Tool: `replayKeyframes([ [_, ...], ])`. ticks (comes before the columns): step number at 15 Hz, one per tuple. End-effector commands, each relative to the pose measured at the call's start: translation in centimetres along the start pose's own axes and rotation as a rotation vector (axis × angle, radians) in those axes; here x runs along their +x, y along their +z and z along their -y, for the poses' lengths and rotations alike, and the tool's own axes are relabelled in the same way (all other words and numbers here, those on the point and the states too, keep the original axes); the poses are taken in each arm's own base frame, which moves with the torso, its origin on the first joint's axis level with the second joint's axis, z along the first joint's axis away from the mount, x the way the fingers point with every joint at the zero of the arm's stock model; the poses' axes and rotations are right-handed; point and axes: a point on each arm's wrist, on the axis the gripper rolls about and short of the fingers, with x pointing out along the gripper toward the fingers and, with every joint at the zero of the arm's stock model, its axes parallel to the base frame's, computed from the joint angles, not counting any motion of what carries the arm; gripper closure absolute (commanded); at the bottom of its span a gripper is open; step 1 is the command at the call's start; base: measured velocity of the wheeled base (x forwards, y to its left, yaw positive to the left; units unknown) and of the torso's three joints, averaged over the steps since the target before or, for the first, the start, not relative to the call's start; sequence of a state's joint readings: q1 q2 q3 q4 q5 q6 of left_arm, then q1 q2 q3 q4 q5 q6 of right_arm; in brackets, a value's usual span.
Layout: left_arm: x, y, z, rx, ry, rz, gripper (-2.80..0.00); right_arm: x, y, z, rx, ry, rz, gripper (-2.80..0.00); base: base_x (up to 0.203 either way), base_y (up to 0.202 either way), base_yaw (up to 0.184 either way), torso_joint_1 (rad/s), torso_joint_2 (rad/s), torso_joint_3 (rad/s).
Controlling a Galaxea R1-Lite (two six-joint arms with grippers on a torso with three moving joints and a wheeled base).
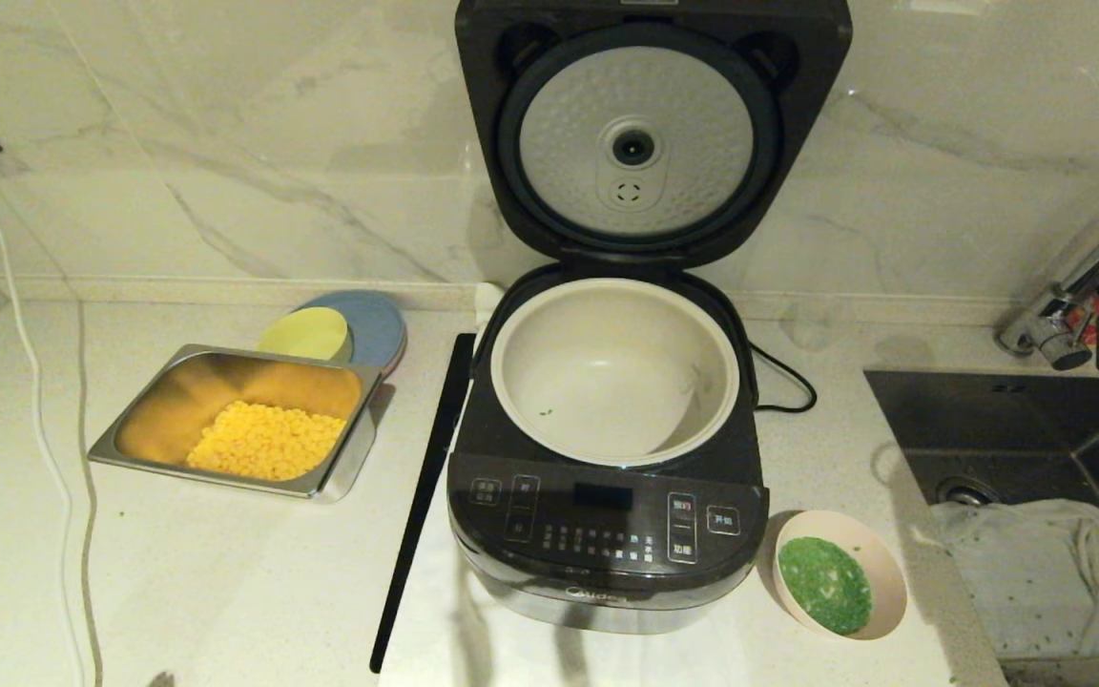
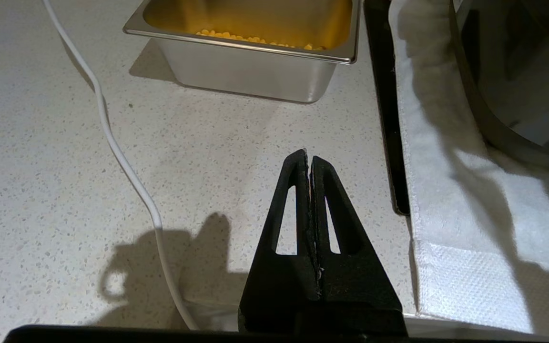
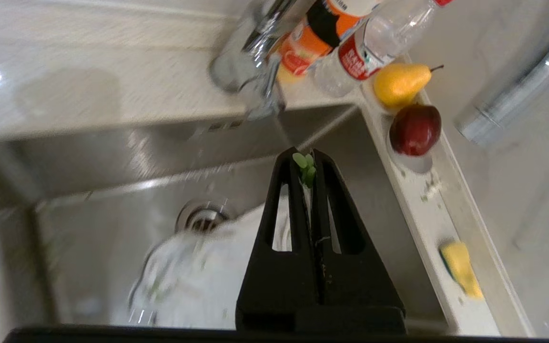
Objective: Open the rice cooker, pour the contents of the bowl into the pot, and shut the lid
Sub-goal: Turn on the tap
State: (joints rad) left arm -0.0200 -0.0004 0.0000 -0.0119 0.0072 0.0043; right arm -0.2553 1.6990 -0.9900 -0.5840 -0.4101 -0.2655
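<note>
Right gripper point(image 3: 309, 164), fingers pressed together with green bits clinging, is hanging over the sink point(image 3: 112, 157), apart from the bowl point(image 1: 840, 572); lid point(image 1: 650, 134) is standing open for pouring.

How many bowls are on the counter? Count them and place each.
2: the pink bowl right of the rice cooker; the yellow bowl behind the steel tray. None seem hidden.
</note>
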Motion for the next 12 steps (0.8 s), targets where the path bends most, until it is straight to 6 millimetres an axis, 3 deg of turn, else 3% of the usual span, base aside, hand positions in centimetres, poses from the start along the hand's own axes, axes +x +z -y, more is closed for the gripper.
replayKeyframes([
  [1,0.1,-0.3,0.0,0.000,0.000,-0.008,0.00,4.8,-2.1,-1.4,-0.016,-0.021,-0.030,0.00,0.000,0.000,0.000,0.000,0.00,0.000],
  [3,0.1,-0.3,0.0,0.000,0.000,-0.008,0.00,7.0,-1.7,-1.7,0.001,-0.039,0.034,0.00,0.000,0.000,0.000,0.000,0.00,0.000],
  [12,0.1,-0.3,0.0,0.000,0.000,-0.008,0.00,13.6,-1.6,-3.4,-0.013,-0.086,0.102,0.00,0.000,0.000,0.000,0.000,0.00,0.000],
])
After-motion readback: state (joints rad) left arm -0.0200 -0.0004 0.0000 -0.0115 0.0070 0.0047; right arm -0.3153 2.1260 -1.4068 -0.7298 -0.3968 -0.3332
